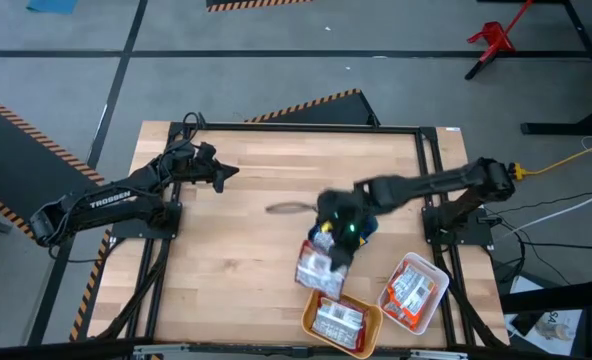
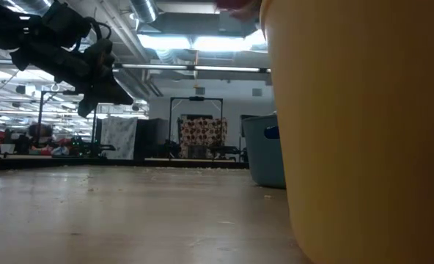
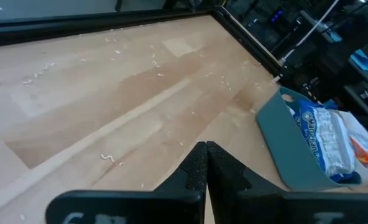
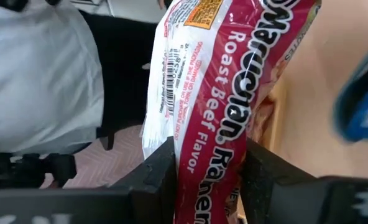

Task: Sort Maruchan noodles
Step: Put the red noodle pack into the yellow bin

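Right gripper [image 4: 206, 177] fingers [image 4: 156, 174] are partly open around a red-and-white Roast Beef Maruchan packet [image 4: 224, 93], lower centre of the high view, above the orange tray [image 1: 341, 322]. Left gripper [image 3: 206, 168], fingers pressed together and empty, waits upper left over the table [image 1: 236, 230].

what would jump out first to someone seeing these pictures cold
The right gripper is partly open around a red-and-white Maruchan packet, held above the near right part of the table. Just below it sit the orange tray and white tray, each already holding packets. The left gripper hangs shut over bare wood at the far left.
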Available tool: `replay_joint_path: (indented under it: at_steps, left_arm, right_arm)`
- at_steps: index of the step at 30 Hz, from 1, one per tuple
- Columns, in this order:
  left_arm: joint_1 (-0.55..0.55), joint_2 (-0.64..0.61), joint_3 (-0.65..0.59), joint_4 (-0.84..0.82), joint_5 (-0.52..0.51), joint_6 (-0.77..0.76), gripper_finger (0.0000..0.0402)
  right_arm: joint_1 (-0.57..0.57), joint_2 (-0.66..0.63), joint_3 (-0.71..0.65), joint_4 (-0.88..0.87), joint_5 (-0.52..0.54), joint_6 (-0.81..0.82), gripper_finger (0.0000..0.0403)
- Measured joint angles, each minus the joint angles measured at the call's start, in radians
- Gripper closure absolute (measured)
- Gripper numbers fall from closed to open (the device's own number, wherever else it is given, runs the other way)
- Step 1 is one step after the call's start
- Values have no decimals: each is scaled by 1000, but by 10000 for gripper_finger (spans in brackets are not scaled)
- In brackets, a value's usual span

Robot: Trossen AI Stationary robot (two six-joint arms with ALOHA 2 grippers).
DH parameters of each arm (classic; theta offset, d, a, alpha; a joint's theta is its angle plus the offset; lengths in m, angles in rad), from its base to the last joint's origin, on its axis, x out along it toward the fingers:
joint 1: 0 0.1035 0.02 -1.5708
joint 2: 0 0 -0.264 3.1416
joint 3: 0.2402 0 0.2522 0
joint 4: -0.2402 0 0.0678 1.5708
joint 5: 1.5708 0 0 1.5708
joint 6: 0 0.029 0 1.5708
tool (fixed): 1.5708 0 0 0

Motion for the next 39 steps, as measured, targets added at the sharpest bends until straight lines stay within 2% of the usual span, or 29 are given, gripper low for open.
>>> replay_joint_path:
  at_steps: [9, 18, 23, 30, 39]
  left_arm:
    - [0, 0, 0, 0, -10, 6, 401]
    - [0, 0, 0, 0, -59, 10, 401]
    - [0, 0, 0, 0, -73, 10, 401]
    - [0, 0, 0, 0, -74, 10, 401]
    - [0, 0, 0, 0, -74, 0, 401]
  right_arm:
    - [204, -1, 0, 9, 162, 213, 283]
    - [312, -1, -1, 13, 232, 282, 282]
    - [316, -1, -11, 30, 225, 311, 282]
    - [341, 0, -119, 241, 148, 394, 281]
    - [353, 1, -214, 354, 167, 408, 281]
